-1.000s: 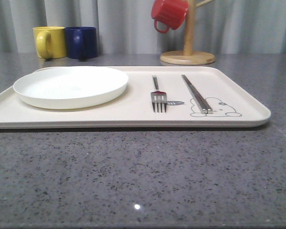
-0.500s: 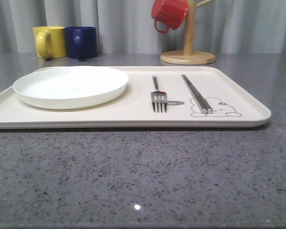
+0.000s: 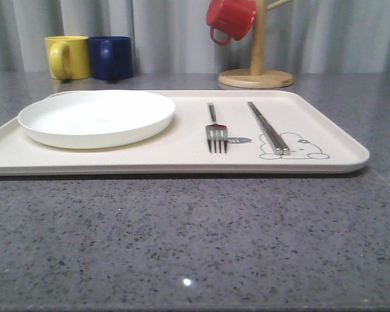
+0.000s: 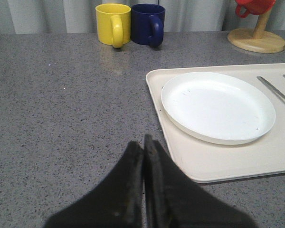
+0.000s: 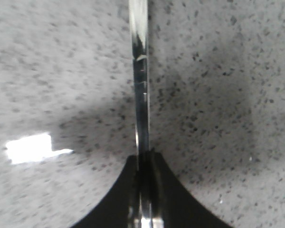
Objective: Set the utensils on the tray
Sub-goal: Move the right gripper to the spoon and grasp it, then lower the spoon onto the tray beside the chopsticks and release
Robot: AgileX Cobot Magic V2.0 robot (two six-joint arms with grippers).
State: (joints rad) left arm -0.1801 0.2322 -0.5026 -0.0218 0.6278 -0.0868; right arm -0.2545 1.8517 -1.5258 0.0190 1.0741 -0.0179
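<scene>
The cream tray (image 3: 182,153) lies across the middle of the grey counter. On its right half a silver fork (image 3: 216,133) and a pair of flat chopsticks (image 3: 268,127) rest side by side, the chopsticks over the cartoon drawing. My right gripper (image 5: 143,154) is shut on the slim shiny handle of the spoon (image 5: 140,71), held just above the speckled counter; the bowl end is out of view. My left gripper (image 4: 144,142) is shut and empty, over the counter just off the near left corner of the tray (image 4: 228,161).
A round white plate (image 3: 97,117) takes up the tray's left half. Behind the tray stand a yellow mug (image 3: 68,57) and a dark blue mug (image 3: 110,57). A wooden mug stand (image 3: 256,71) at the back carries a red mug (image 3: 231,19).
</scene>
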